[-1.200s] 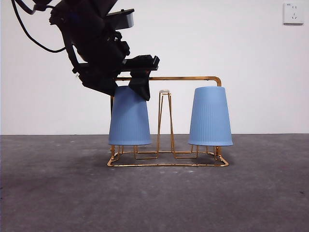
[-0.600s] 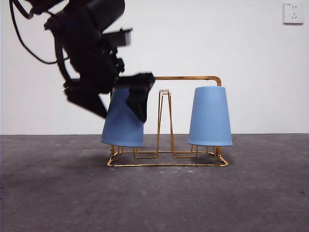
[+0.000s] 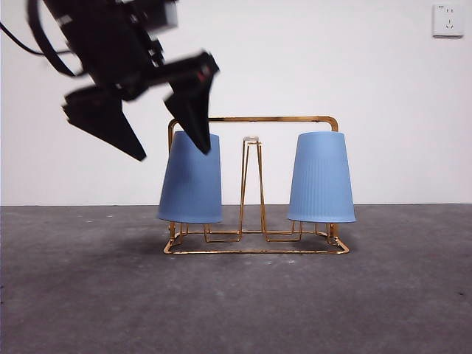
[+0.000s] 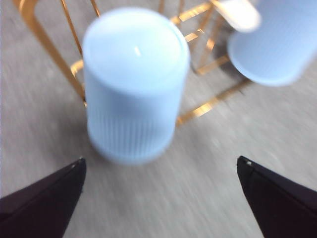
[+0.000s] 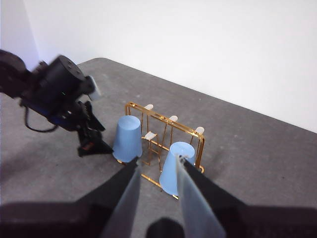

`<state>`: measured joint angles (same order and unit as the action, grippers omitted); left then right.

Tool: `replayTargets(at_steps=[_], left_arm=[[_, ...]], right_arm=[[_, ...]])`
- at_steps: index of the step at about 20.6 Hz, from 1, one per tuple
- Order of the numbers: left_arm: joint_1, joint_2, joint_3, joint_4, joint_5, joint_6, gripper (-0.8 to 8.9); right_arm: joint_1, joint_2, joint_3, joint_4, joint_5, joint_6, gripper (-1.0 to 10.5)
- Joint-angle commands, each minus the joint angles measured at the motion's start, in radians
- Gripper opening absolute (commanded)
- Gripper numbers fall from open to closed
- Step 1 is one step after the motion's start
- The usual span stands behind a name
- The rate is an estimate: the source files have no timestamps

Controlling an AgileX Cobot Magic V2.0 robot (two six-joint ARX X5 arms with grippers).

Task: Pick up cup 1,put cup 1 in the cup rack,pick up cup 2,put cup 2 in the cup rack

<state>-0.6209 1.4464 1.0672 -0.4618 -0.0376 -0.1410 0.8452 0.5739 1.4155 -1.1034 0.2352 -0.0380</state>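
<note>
Both cups [image 3: 191,178] [image 3: 321,178] sit upside down on the rack [image 3: 254,243], so the left gripper [image 3: 164,140], jaws spread wide and holding nothing, should lift straight away without bumping the leaning cup.

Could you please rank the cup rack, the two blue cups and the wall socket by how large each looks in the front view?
1. The cup rack.
2. The left cup and the right cup: they look alike, so I won't rank them.
3. The wall socket.

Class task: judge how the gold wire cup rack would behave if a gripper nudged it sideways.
The gold wire cup rack is thin wire, so probably light and apt to slide. Its wide rectangular base likely resists tipping. Two upturned blue ribbed plastic cups sit loosely on prongs; the tilted one might wobble.
</note>
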Motion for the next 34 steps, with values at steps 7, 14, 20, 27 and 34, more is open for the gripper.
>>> replayTargets(at_steps=[7,14,20,27,34], left_arm=[[-0.009,-0.333,-0.003,-0.266,0.283,-0.041,5.31],[-0.009,-0.62,-0.003,-0.444,0.42,-0.095,4.08],[-0.009,-0.715,-0.003,-0.475,0.462,-0.102,-0.07],[-0.009,-0.762,-0.003,-0.477,0.464,-0.102,-0.08],[-0.009,-0.766,-0.003,-0.476,0.463,-0.102,-0.08]], right_arm=[[0.0,0.0,-0.005,-0.133,0.001,0.012,1.3],[0.0,0.006,-0.005,-0.27,0.001,0.043,1.3],[0.0,0.006,-0.005,-0.272,-0.002,0.064,1.1],[0.0,0.006,-0.005,-0.273,-0.108,0.066,-0.1],[0.0,0.007,-0.005,-0.273,-0.115,0.092,-0.1]])
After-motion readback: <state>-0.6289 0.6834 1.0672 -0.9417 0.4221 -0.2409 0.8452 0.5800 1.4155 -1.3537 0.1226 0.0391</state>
